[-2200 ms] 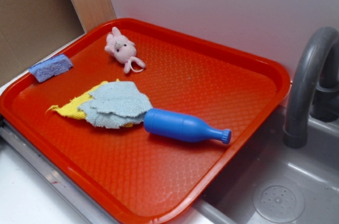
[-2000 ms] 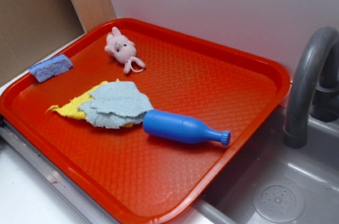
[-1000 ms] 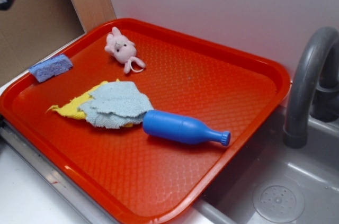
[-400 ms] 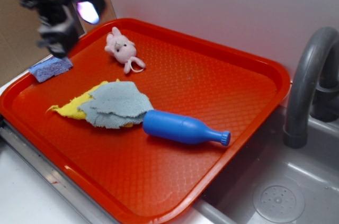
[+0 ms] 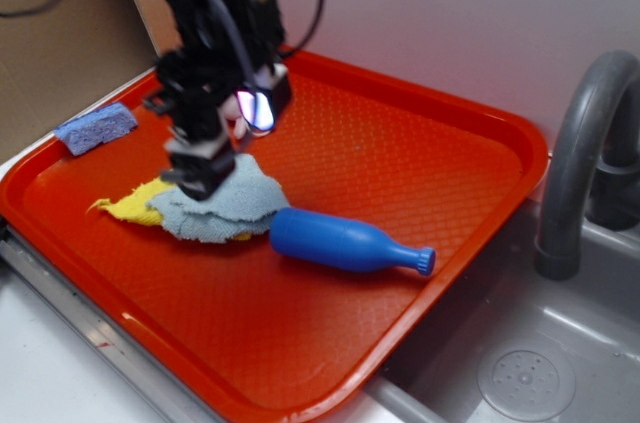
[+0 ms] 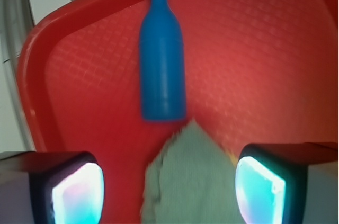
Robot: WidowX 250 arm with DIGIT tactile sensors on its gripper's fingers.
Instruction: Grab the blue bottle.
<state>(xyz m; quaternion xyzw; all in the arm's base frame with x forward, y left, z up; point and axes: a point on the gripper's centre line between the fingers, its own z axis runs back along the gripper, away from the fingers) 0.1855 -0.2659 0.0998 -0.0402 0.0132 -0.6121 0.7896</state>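
The blue bottle [image 5: 345,241] lies on its side on the red tray [image 5: 440,133], cap pointing right toward the sink. In the wrist view the blue bottle [image 6: 161,65] lies lengthwise ahead, cap away from me. My gripper [image 5: 205,181] hangs over the light blue cloth [image 5: 235,205], just left of the bottle's base and apart from it. The gripper [image 6: 169,187] is open, its two lit fingertips [image 6: 69,192] spread wide with only the cloth [image 6: 188,176] below and nothing between them.
A yellow cloth [image 5: 130,201] sticks out from under the blue one. A blue-purple sponge [image 5: 95,128] rests on the tray's left rim. A grey faucet [image 5: 580,153] and sink [image 5: 525,378] stand to the right. The arm hides most of the tray's back left corner.
The arm came in from the upper left and moved right and down over the light blue cloth. The bottle has not moved.
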